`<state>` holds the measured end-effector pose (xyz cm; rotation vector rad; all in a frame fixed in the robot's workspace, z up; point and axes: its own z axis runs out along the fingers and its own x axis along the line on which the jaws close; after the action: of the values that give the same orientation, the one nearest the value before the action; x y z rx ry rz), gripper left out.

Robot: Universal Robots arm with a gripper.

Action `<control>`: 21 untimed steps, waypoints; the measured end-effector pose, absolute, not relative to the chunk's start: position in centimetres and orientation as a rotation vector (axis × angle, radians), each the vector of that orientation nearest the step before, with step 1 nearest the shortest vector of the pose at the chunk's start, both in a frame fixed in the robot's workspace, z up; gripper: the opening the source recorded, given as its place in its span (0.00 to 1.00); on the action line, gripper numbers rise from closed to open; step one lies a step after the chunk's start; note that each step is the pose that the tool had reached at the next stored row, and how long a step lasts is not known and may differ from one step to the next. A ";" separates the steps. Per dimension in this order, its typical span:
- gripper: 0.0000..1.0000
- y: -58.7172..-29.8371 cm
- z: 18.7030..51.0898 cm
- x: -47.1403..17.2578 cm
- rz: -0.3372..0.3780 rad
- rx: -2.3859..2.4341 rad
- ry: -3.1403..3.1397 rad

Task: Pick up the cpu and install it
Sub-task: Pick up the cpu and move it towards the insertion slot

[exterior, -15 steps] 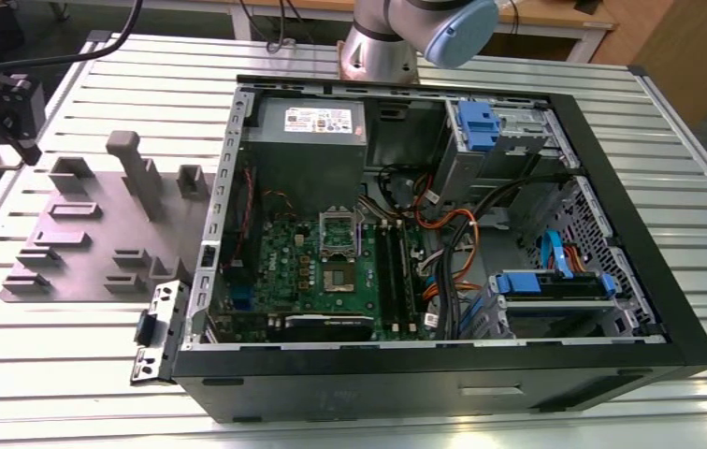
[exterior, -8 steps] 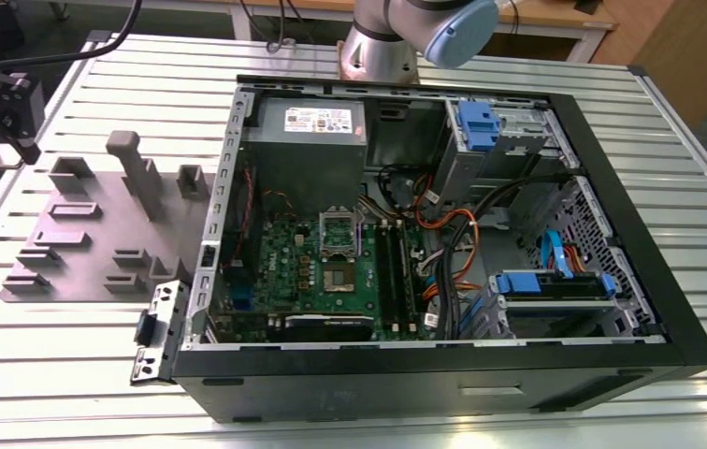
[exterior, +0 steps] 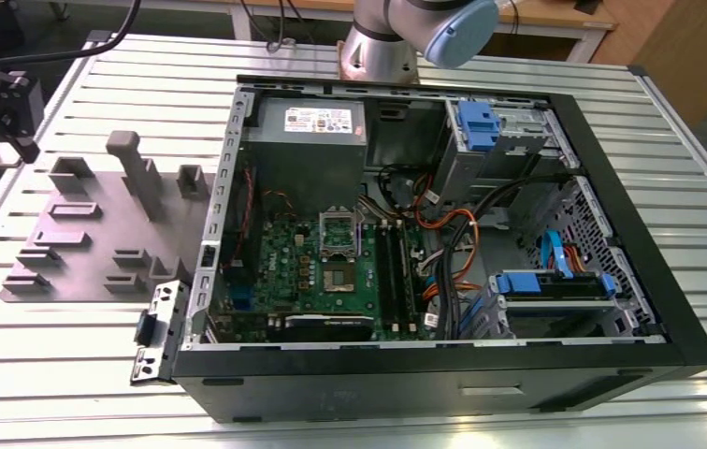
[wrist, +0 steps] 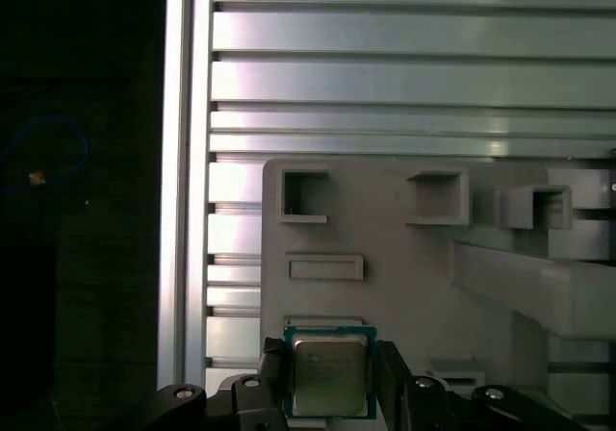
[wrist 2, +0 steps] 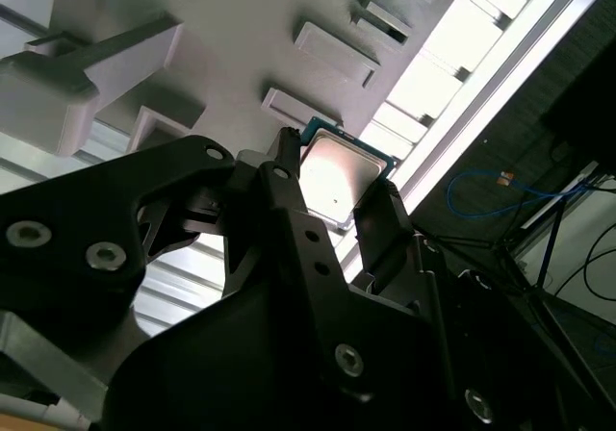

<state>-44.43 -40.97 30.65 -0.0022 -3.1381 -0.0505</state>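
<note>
**Cpu clamped in the gripper over the fixture plate**

A slatted metal surface [exterior: 79, 374] carries an open computer case [exterior: 628, 187]. A grey fixture plate [exterior: 79, 253] lies on the exterior view's left of the case. In both wrist views the gripper [wrist: 329, 364] [wrist 2: 334, 173] is closed on two opposite edges of the cpu [wrist: 329, 383] [wrist 2: 342, 176]. It holds the cpu above the plate, near the surface's edge.

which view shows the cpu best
The first wrist view: the cpu faces the camera squarely, its silver top plain between the fingers of the gripper. The second wrist view shows it at a slant, partly behind a finger. In the exterior view it is too small to tell.
</note>
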 end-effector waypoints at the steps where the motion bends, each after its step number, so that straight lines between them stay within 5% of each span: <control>1: 0.47 -41.0 30.7 -44.4 -0.051 -0.002 -3.138; 21: 0.47 -41.0 31.1 -44.4 -0.047 -0.002 -3.138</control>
<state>-44.43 -40.97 31.10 -0.0023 -3.1383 -0.0471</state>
